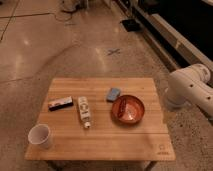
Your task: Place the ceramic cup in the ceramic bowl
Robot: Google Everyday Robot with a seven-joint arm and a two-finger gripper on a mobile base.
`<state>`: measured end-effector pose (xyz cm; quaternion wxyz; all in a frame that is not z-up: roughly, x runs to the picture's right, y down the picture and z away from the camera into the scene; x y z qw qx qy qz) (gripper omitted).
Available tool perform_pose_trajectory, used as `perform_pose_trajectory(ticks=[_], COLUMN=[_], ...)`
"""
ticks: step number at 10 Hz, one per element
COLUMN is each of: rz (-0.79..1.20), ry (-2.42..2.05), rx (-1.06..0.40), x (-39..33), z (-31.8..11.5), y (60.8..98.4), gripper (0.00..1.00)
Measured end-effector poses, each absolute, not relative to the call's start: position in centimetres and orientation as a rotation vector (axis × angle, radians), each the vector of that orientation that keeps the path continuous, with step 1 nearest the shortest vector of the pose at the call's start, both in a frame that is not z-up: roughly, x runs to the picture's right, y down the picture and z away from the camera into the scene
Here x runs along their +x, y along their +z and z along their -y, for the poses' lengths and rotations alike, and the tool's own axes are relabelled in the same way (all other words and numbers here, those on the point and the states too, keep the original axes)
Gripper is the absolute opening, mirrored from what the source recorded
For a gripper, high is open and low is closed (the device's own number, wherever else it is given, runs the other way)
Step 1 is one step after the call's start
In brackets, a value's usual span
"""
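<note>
The ceramic cup [40,135], small, plain and white, stands upright near the front left corner of the wooden table [125,140]. The ceramic bowl [127,109], orange-red with a darker rim, sits right of the table's middle. Something small lies inside the bowl. The robot's white arm [187,90] shows at the right edge, beside the table. The gripper is in view.
A white bottle with a printed label [84,111] lies on its side mid-table. A small blue block [113,93] sits just behind the bowl. A dark and red flat packet [60,103] lies at the left. A dark wall base runs along the right.
</note>
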<state>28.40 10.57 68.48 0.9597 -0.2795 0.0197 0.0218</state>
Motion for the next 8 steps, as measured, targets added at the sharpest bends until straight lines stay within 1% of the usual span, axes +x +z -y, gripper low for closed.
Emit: perform_pose_trajectory(ticks=[3, 6, 8], rz=[-0.039, 0.010, 0.052], ry=[0.037, -0.032, -0.109], rx=[-0.565, -0.548, -0.534], x=[28.3, 24.9, 21.1], z=[-10.4, -9.3, -8.7], y=[68.5, 68.9, 68.6], gripper=[0.65, 0.65, 0.65])
